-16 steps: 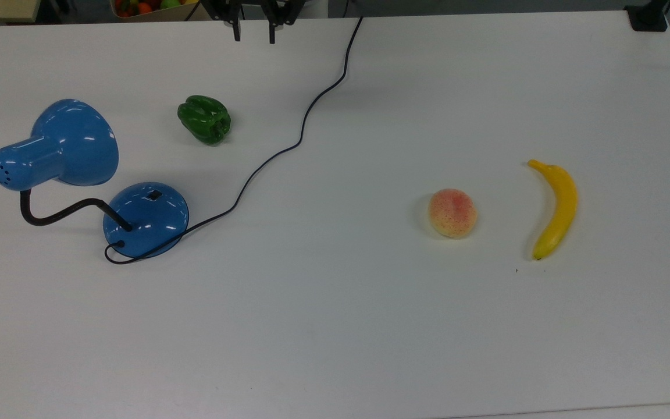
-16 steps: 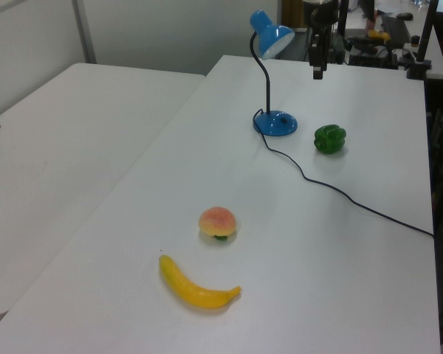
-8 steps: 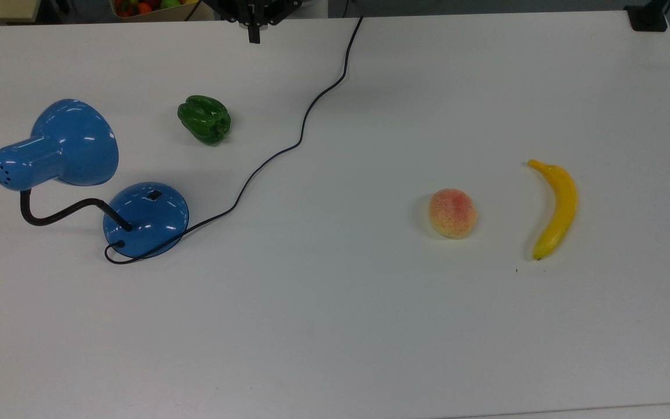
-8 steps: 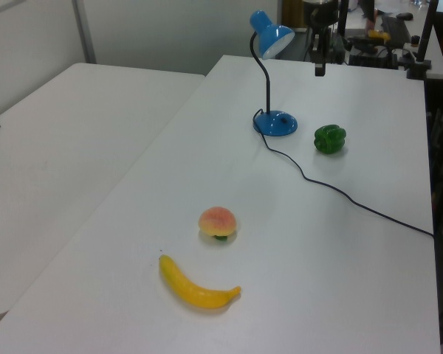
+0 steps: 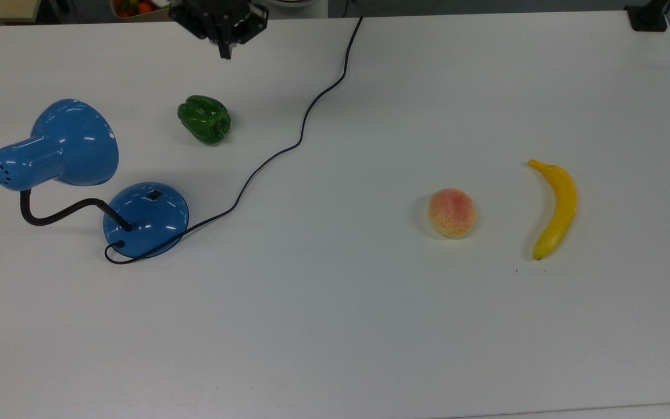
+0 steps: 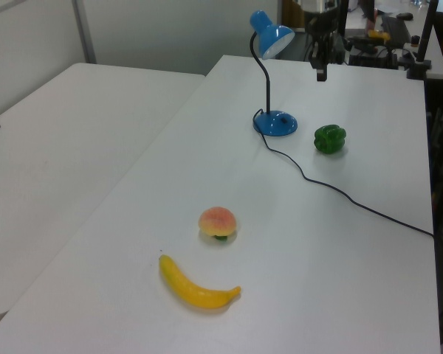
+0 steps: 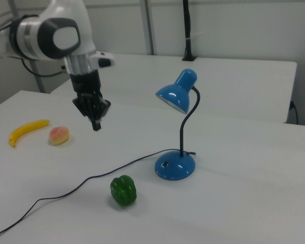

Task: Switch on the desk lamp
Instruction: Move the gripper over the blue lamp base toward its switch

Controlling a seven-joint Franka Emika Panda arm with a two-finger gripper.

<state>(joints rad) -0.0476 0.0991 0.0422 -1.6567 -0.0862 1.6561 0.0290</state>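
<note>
Approach step, judged: black two-finger gripper (image 7: 95, 124) with fingers pressed together, empty, raised above the white counter (image 5: 370, 326) near the top view's upper edge, well apart from the glossy blue desk lamp with black gooseneck (image 5: 146, 218) at the top view's left; small black switch (image 5: 154, 195) on the domed base untouched; green bell pepper (image 5: 205, 120) between; next, probably: down onto the switch, clear of the black cord (image 5: 265, 163).

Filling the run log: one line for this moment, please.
phase: approach | gripper: shut, empty, above table near green pepper | desk lamp: upright, unlit, switch untouched
</note>
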